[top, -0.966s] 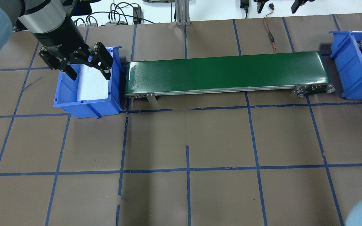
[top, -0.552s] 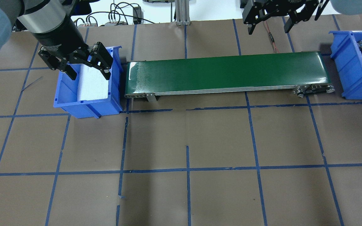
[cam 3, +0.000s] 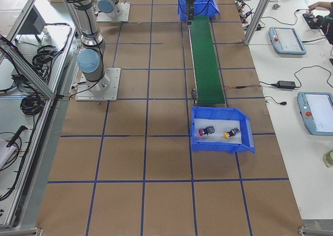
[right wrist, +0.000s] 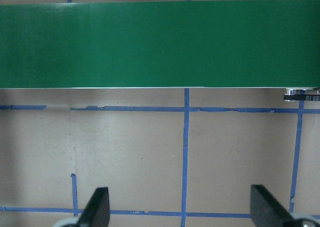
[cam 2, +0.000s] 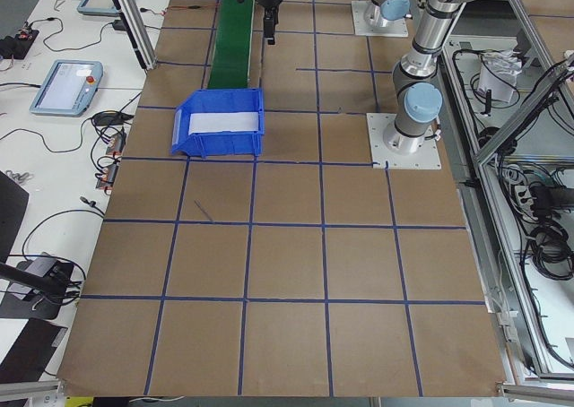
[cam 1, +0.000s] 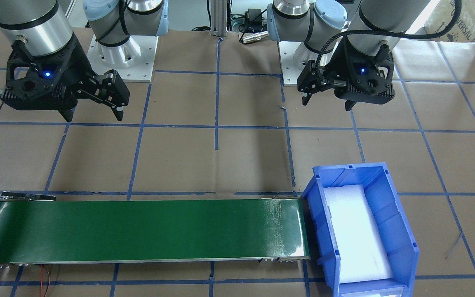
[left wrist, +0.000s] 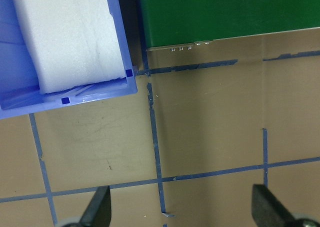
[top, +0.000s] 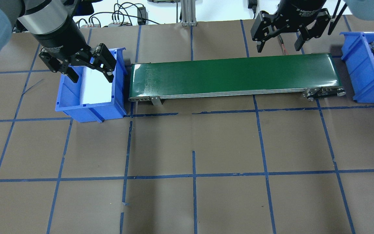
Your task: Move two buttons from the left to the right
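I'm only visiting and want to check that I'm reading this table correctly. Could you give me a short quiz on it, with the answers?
1. Fill in the blank: the left pincer and the right pincer both stand ____ (open or shut).
2. True or false: the green belt has a button lying on it.
3. Where are the red button and the yellow button?
A) gripped in the left pincer
B) in the right bin
C) on the green belt

Key: 1 open; 2 false; 3 B.
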Robot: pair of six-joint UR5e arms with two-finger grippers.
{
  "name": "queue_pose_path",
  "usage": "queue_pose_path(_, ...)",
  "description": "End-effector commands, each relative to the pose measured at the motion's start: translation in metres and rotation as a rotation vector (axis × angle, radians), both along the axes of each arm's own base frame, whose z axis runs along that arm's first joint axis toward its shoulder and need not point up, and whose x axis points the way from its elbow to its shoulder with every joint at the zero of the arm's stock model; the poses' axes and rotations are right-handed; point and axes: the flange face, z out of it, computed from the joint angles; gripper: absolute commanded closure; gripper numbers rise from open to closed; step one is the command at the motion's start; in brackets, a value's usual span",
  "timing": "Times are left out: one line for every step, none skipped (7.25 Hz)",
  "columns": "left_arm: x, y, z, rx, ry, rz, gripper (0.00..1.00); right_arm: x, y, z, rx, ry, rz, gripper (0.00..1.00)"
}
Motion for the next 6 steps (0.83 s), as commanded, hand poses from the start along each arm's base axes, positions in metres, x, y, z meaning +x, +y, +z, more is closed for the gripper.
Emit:
queue_pose_path(0.001,0.001,-0.001,0.005,-0.024,0.063,0.0,0.0,0.005,-0.001,0.027,0.002,0.02,0.0)
queue_pose_path(0.008,-0.001,-0.003,0.005,-0.073,0.072,0.0,0.0,0.002,-0.005,0.028,0.003,0.014,0.0)
queue_pose_path(0.008,-0.001,-0.003,0.004,-0.078,0.075,0.0,0.0,0.004,-0.003,0.022,0.001,0.005,0.0)
queue_pose_path(0.008,-0.002,-0.002,0.002,-0.078,0.075,0.0,0.0,0.006,-0.007,0.027,0.002,0.001,0.0)
queue_pose_path(0.008,-0.002,-0.001,-0.001,-0.078,0.075,0.0,0.0,0.006,-0.01,0.033,0.002,0.002,0.0)
queue_pose_path(0.007,-0.001,0.001,-0.004,-0.078,0.074,0.0,0.0,0.008,-0.013,0.039,0.0,0.002,0.0)
